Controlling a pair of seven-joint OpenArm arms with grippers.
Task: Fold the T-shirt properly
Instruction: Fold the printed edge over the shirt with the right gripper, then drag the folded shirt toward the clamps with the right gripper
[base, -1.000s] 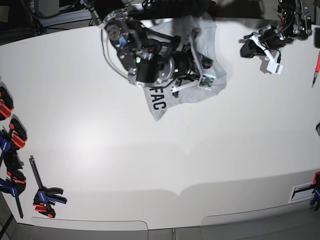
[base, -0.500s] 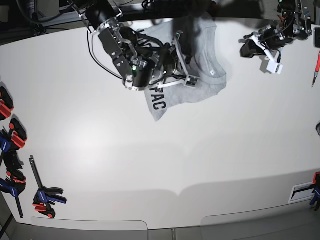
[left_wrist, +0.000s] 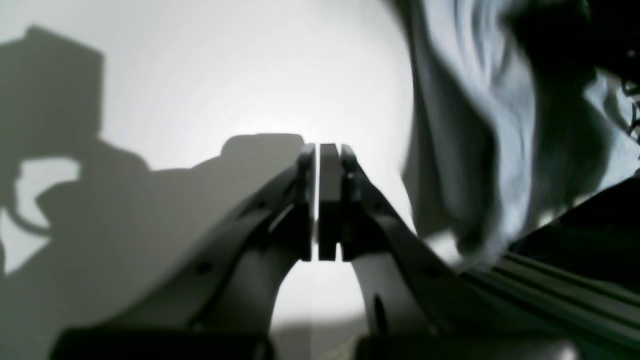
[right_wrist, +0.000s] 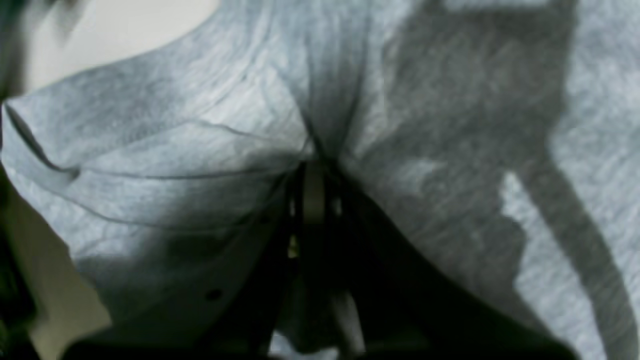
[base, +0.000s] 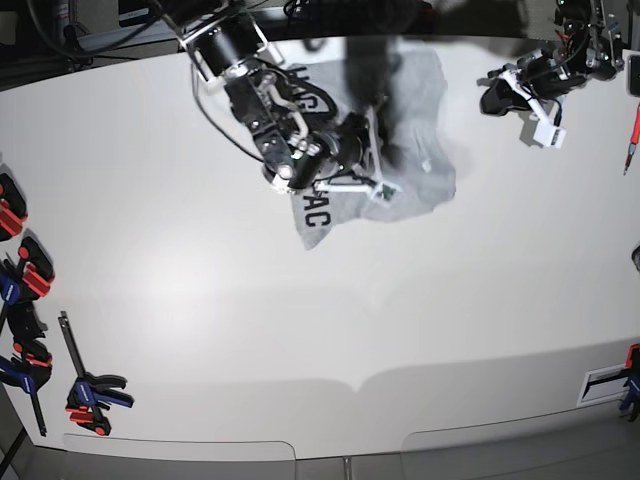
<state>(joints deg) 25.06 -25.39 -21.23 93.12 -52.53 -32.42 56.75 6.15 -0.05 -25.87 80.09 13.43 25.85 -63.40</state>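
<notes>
The right gripper (base: 385, 190) is pinching a fold of the crumpled light heather-grey cotton T-shirt (base: 400, 120), lying at 12 o'clock on the white table (base: 300, 330). At 2 o'clock, the left gripper (base: 490, 98) is hovering with jaws together, empty.

A broad white table (base: 330, 320) fills the scene under bright overhead light that pools in a soft glare at its left, with red, blue and black bar clamps (base: 92, 392) along its left edge and darkness beyond its far edge.
</notes>
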